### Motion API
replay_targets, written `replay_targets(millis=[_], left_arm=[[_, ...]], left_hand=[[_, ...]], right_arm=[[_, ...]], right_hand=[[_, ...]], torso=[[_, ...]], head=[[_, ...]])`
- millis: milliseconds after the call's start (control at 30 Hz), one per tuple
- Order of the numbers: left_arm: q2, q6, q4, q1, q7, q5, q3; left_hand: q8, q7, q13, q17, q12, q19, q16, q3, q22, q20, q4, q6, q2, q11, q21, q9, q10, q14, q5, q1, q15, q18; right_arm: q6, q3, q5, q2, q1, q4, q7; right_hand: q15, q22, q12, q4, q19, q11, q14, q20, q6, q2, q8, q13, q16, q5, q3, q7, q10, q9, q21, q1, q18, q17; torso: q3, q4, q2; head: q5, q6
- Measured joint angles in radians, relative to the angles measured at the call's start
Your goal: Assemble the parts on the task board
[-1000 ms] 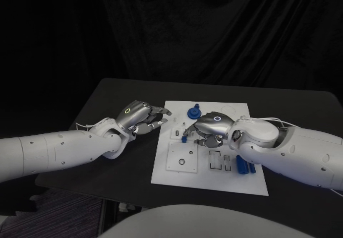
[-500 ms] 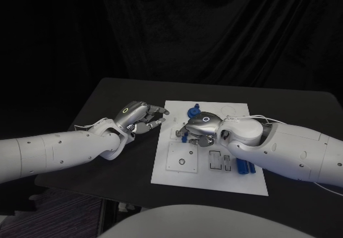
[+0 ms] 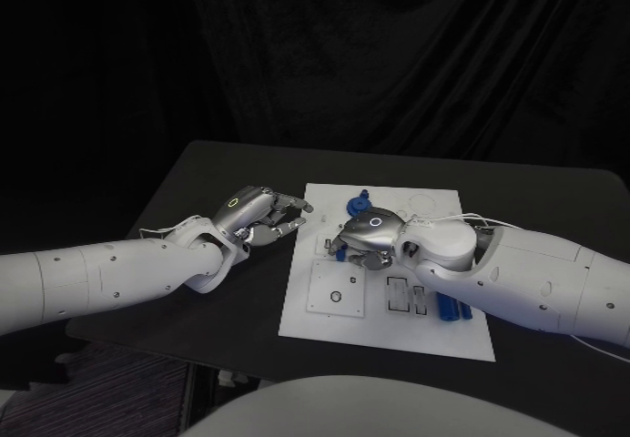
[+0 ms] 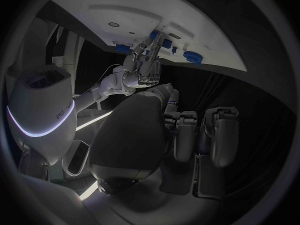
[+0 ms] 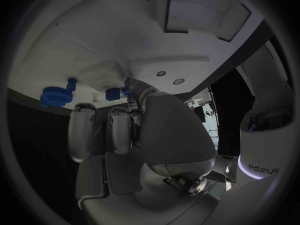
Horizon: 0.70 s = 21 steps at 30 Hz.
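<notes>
On the bench, the right hand (image 3: 368,234) pinches a small blue part (image 5: 113,93) low over the white task board (image 3: 389,333), seemingly to seat it, while the left hand (image 3: 258,215) waits beside the board, curled and empty.

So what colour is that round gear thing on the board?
Blue; the gear shows best in the right wrist view.

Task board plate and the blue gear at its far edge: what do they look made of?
White flat task board plate: looks like matte rigid plastic or painted sheet, with crisp cut-outs and no glare; cannot tell which. Blue toothed gear: likely moulded or printed plastic, with uniform saturated colour, a dull surface and teeth seen in the right wrist view.
</notes>
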Motion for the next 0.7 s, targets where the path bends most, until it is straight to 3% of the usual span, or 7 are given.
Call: replay_targets(millis=[233,467,533,600,667,700], left_arm=[[0.002,0.005,-0.002,0.000,0.002,0.002,0.000],[0.009,0.010,-0.005,0.000,0.002,0.003,0.000],[0.011,0.012,-0.006,0.000,0.002,0.003,0.000],[0.013,0.014,-0.006,0.000,0.002,0.003,0.000],[0.014,0.016,-0.007,0.000,0.002,0.003,0.000],[0.014,0.016,-0.007,0.000,0.002,0.003,0.000]], left_hand=[[0.000,0.000,0.000,0.000,0.000,0.000,0.000,0.003,0.000,0.000,-0.003,0.000,0.000,0.000,0.000,-0.001,0.000,0.000,0.000,0.000,0.000,0.000],[0.000,0.004,0.000,0.000,0.000,0.000,0.000,0.003,0.000,0.000,-0.003,0.004,0.000,0.000,-0.004,-0.003,0.000,0.000,0.004,0.000,0.000,0.000],[0.000,0.000,0.000,0.000,0.000,0.000,0.000,0.005,0.000,0.000,0.000,0.007,0.000,0.000,-0.004,-0.004,0.000,0.000,0.004,0.000,0.000,0.000],[0.000,0.000,0.000,0.000,0.000,0.000,0.000,0.005,0.000,0.000,0.000,0.008,0.000,0.000,-0.004,-0.004,0.000,0.000,0.004,0.000,0.000,0.000],[0.002,0.003,0.000,0.000,0.000,0.000,0.000,0.005,0.000,0.000,0.000,0.011,0.000,0.004,-0.004,-0.005,-0.004,-0.001,0.007,0.000,0.001,0.000],[0.004,0.003,0.000,0.000,0.000,0.000,0.000,0.005,0.000,0.000,0.000,0.011,0.000,0.004,-0.004,-0.005,-0.004,-0.002,0.008,0.000,0.002,0.000]], right_arm=[[-0.015,0.001,-0.021,0.006,0.000,-0.009,-0.001],[-0.033,0.001,-0.035,0.014,-0.002,-0.021,0.000],[-0.042,0.002,-0.037,0.016,-0.003,-0.025,0.001],[-0.049,0.002,-0.038,0.018,-0.004,-0.028,0.001],[-0.056,0.001,-0.040,0.019,-0.005,-0.032,0.001],[-0.057,0.001,-0.041,0.019,-0.005,-0.033,0.001]], right_hand=[[0.000,0.000,0.000,0.000,0.000,0.000,0.000,0.000,0.012,0.000,0.011,0.000,0.004,-0.010,0.000,0.004,0.000,0.017,0.005,0.000,0.000,0.000],[0.000,0.000,0.000,0.000,0.000,0.000,0.000,0.000,0.033,0.008,0.055,0.000,0.004,-0.043,-0.020,0.008,0.000,0.092,0.008,0.008,0.000,0.000],[0.000,0.000,0.000,0.001,0.000,0.004,0.000,0.000,0.036,0.012,0.077,0.001,0.004,-0.056,-0.033,0.011,0.004,0.136,0.008,0.012,0.000,0.000],[0.000,0.000,0.005,0.003,0.000,0.006,0.000,0.000,0.024,0.025,0.118,0.004,0.004,-0.067,-0.053,0.022,0.006,0.221,0.008,0.018,0.000,0.000],[0.000,0.000,0.011,0.007,0.000,0.009,0.000,0.000,-0.003,0.034,0.153,0.006,0.004,-0.075,-0.070,0.021,0.009,0.307,0.008,0.019,0.000,0.000],[0.000,0.000,0.012,0.008,0.000,0.009,0.000,0.000,-0.005,0.035,0.157,0.006,0.004,-0.078,-0.072,0.021,0.009,0.317,0.008,0.021,0.000,0.000]], torso=[[-0.0031,0.0048,0.005],[-0.0042,0.0055,0.006],[-0.0045,0.0055,0.006],[-0.0046,0.0055,0.006],[-0.0046,0.0055,0.006],[-0.0046,0.0056,0.006]], head=[[-0.007,0.000],[-0.005,0.000],[-0.004,0.000],[-0.003,0.000],[-0.003,0.000],[-0.003,0.000]])
